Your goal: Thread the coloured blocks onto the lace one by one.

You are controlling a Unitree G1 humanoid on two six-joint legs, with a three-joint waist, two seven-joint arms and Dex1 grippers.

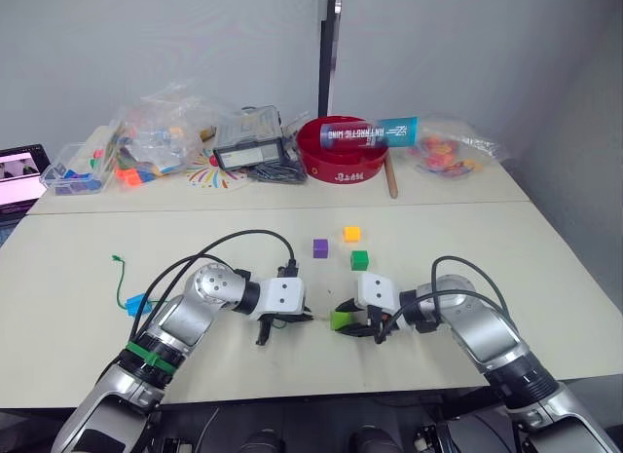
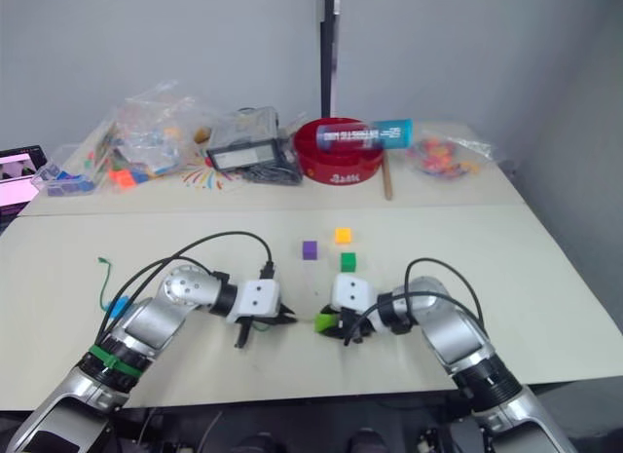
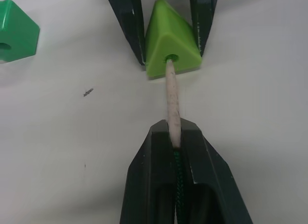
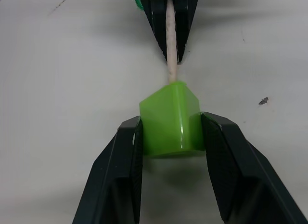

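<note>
Light green block (image 3: pixel 172 41) is sitting pinched in my right gripper (image 4: pixel 171 137) just above the table (image 1: pixel 487 258), while my left gripper (image 3: pixel 175 142) is pinching the lace (image 3: pixel 173 98), tip poking into its hole.

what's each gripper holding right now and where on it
The left gripper pinches the lace at its pale stiff tip. The right gripper clamps the light green block by two opposite sides.

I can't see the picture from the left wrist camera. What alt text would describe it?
The lace's pale stiff tip, pinched in the left gripper, enters the hole of a light green block held between the right gripper's two black fingers, low over a white table. A dark green block sits off to one side.
</note>
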